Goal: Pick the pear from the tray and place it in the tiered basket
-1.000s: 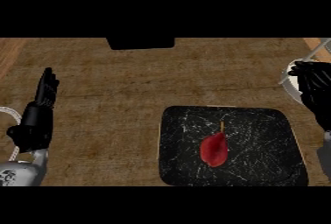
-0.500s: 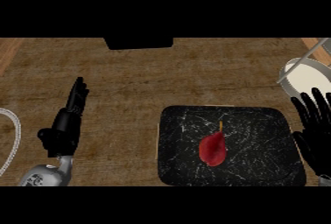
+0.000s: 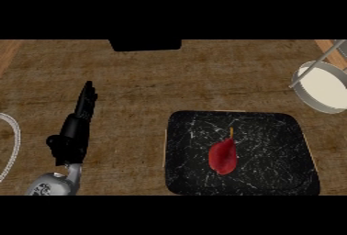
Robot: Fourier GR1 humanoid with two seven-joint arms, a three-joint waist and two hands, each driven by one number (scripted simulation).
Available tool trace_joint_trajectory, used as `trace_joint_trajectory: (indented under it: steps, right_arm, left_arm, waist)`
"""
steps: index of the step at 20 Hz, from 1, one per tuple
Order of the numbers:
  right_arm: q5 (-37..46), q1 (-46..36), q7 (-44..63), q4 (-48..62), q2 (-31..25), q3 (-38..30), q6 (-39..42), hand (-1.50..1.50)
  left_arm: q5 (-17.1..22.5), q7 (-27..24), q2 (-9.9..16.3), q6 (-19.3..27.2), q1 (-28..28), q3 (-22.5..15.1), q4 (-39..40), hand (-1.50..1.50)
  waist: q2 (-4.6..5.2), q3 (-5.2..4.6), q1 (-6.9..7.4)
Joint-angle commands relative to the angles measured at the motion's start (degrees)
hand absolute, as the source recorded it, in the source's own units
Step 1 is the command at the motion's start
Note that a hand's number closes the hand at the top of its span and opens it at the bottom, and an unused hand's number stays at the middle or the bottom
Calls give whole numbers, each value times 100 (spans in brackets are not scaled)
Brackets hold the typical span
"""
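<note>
The pear (image 3: pixel 224 157) is red, with a thin yellowish stem pointing toward the far side of the counter (image 3: pixel 169 78), and it lies flat on the tray (image 3: pixel 271 137), a little left of the tray's middle and nearer its near edge than its far one. Nothing touches the pear; no hand is on it or beside it. The tray is a dark, square slab with rounded corners and pale marble-like veins, lying flat on the wooden counter at the lower right of the head view, its near edge close to the bottom of the scene. Beyond the tray's far right corner, well apart from the pear, stands the basket (image 3: pixel 324 87), seen from above as a pale round bowl with a grey rim and thin grey posts rising at its edge; it is partly cut off by the view's right side. To the left of the tray, apart from it, the left hand (image 3: pixel 76 131) is over the bare wood with its fingers straight and close together, pointing away toward the far side, holding nothing; its grey forearm comes in from the lower left. The right hand does not show anywhere in the view. At the far left edge a thin pale curved rim (image 3: pixel 13 137) is just visible, and at the far edge of the counter, left of centre, there is a dark box (image 3: pixel 146 45).
</note>
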Motion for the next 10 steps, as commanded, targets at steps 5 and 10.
trace_joint_trajectory:
  steps: [5,10]
  right_arm:
    - [1804,552,1793,-1854,-1762,-474,-236,-150]
    - [2033,321,3846,-2941,-2420,-335,-450,-150]
  left_arm:
    - [-67,-51,-137,-20,36,-139,54,0]
    - [81,114,59,-304,-197,30,-94,0]
  waist:
    - [36,-28,123]
    - [69,-11,357]
